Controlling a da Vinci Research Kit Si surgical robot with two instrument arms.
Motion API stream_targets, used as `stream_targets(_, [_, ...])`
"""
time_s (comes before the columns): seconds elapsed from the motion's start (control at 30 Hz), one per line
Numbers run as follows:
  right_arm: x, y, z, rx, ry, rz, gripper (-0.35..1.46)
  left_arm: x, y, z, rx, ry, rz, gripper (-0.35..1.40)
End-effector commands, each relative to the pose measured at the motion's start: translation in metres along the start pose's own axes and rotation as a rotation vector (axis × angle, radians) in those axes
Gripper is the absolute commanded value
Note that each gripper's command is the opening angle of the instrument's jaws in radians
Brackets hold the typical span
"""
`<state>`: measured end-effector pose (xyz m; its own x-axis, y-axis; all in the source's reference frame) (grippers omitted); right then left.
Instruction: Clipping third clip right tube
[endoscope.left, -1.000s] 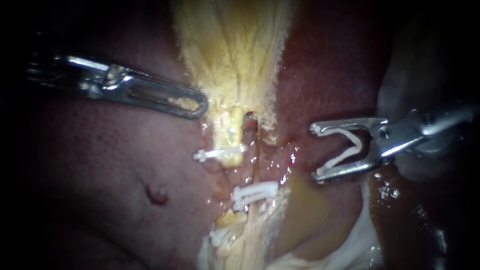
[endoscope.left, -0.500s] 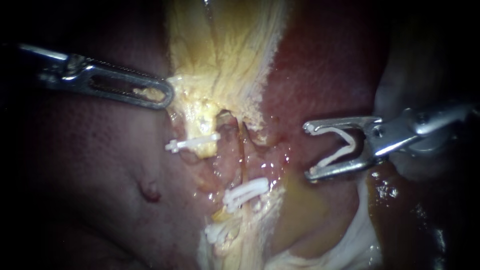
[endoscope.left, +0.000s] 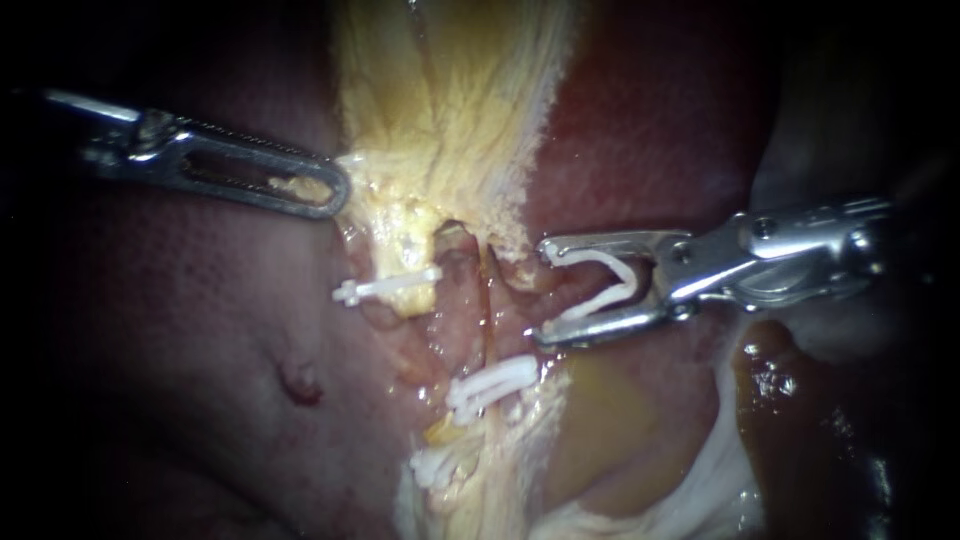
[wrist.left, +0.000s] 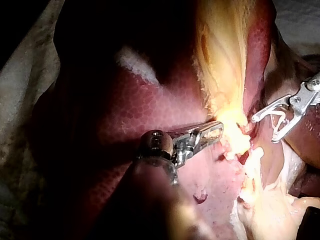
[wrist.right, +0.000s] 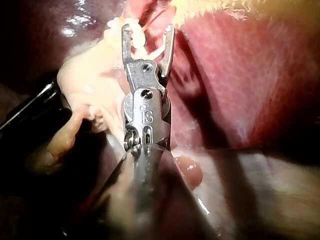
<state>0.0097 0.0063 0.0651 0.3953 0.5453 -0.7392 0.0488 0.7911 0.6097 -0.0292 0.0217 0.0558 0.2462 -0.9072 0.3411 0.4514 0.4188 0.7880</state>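
Endoscope view: the right instrument (endoscope.left: 543, 292) has its jaws spread wide around an open clip (endoscope.left: 612, 283), a white clip whose two legs lie along the inner faces of both jaws, so it is held and ready, with no tissue inside it yet. Just beyond the jaw tips, toward the left instrument's side, runs the right tube (endoscope.left: 488, 310). It is a thin strand with its long axis roughly crosswise to the jaws, so the mouth of the open clip faces it almost square-on. The tips are near the tube, but I cannot tell whether they touch it. Farther down the same strand sit white clips (endoscope.left: 492, 384) already in place. The bare stretch above them, level with the jaws, looks like the site for this one. Advancing straight along the shaft's line should bring the tube between the legs. The left instrument (endoscope.left: 336, 192) is well apart. Its jaws lie together on the edge of the pale yellow tissue (endoscope.left: 450, 100), above a separate clip (endoscope.left: 385, 288).
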Motion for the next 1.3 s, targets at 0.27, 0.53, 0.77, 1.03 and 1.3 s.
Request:
stream_targets(0.27, [-0.0024, 0.0025, 0.0026, 0.012, 0.020, 0.075, 0.50, 0.0000, 0.0001, 0.0001, 0.000, 0.000, 0.001, -0.35])
stream_targets(0.53, [-0.0024, 0.0038, 0.0042, 0.030, 0.070, 0.125, 0.50, 0.0001, 0.0001, 0.0001, 0.000, 0.000, 0.001, -0.35])
stream_targets(0.77, [-0.0022, 0.0041, 0.0058, 0.050, 0.093, 0.151, 0.50, 0.0001, 0.0002, 0.0002, -0.001, 0.000, 0.001, -0.35])
stream_targets(1.03, [-0.0023, 0.0041, 0.0066, 0.070, 0.112, 0.168, 0.50, 0.0001, 0.0002, 0.0002, -0.001, 0.000, 0.001, -0.35])
stream_targets(1.3, [-0.0017, 0.0037, 0.0062, 0.128, 0.175, 0.208, 0.50, 0.0001, 0.0002, 0.0002, 0.000, 0.000, 0.001, -0.35])
